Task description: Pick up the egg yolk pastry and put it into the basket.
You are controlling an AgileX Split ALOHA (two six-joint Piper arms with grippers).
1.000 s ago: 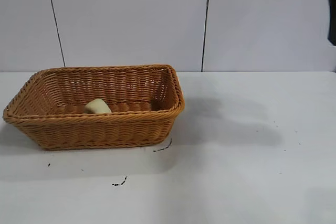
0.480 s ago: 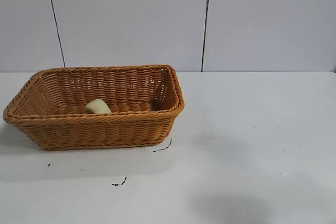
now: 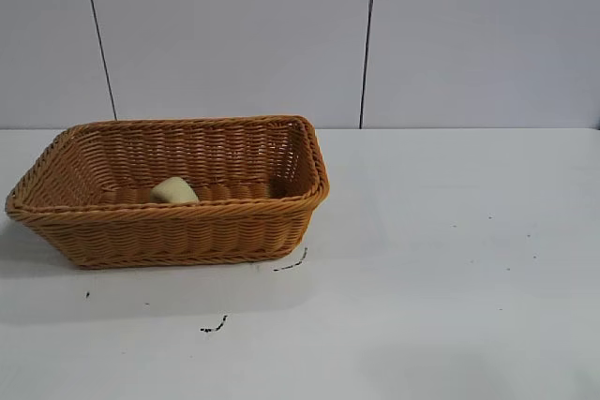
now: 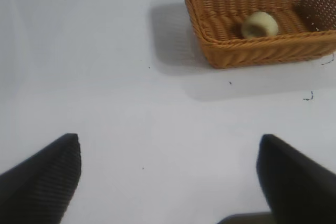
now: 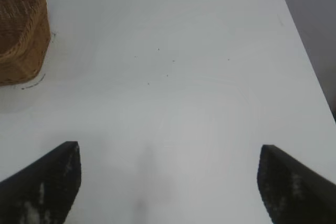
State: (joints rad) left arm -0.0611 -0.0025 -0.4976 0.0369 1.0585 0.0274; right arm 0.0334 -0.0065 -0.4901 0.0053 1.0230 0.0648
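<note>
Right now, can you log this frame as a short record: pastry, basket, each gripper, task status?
pastry: egg yolk pastry lies inside the basket, on its floor near the front wall
basket: basket stands upright on the white table
left gripper: left gripper open, empty, above bare table away from the basket
right gripper: right gripper open, empty, above bare table, basket off to one side
task status: pastry placed, nothing held

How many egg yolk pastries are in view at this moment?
1. The egg yolk pastry lies inside the basket, on its floor near the front wall in the exterior view. The basket walls hide little of the floor, and no other pastry shows on the table.
</note>
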